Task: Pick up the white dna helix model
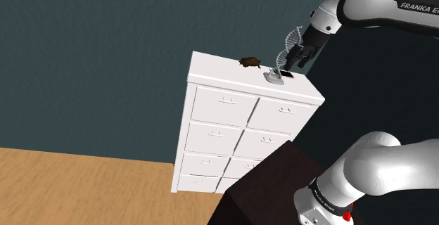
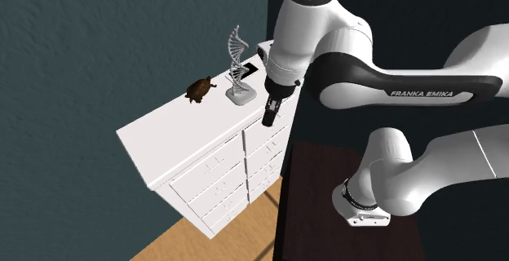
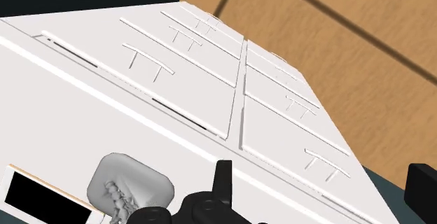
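At the edge of the dresser [image 1: 218, 69] our jaws stand open beside the helix model [image 2: 236, 70], so we risk knocking it off.

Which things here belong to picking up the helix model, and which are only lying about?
Belong to the job:
white DNA helix model
pincer, open

Only lying about:
brown turtle figure
flat white device with black screen
white dresser under them all

The pincer [image 1: 293, 64] hangs near the helix model [image 1: 285, 48] atop the white dresser [image 1: 218, 66].
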Tool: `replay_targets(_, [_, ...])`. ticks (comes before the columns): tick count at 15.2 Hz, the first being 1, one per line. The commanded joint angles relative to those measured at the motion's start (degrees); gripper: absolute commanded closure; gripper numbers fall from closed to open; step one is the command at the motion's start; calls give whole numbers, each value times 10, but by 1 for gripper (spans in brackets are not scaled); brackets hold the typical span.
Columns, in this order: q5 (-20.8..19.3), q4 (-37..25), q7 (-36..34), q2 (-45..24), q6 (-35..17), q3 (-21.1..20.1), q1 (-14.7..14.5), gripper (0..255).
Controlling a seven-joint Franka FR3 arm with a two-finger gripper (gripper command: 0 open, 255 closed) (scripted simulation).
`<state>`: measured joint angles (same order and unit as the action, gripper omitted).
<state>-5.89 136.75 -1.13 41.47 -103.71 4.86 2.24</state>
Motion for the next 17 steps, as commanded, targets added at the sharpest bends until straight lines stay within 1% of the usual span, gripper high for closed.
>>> replay_targets(1, [-10,-4,18,-17,-44,23,9,0])
replay_targets(6, [-18,-14,52,-58,-144,73,22,0])
replay_targets(10, [-11,-34,83,-97,-221,116,24,0])
replay_targets(14, [11,-62,122,-142,-291,163,18,0])
replay_targets(17, [40,-88,156,-176,-338,200,6,0])
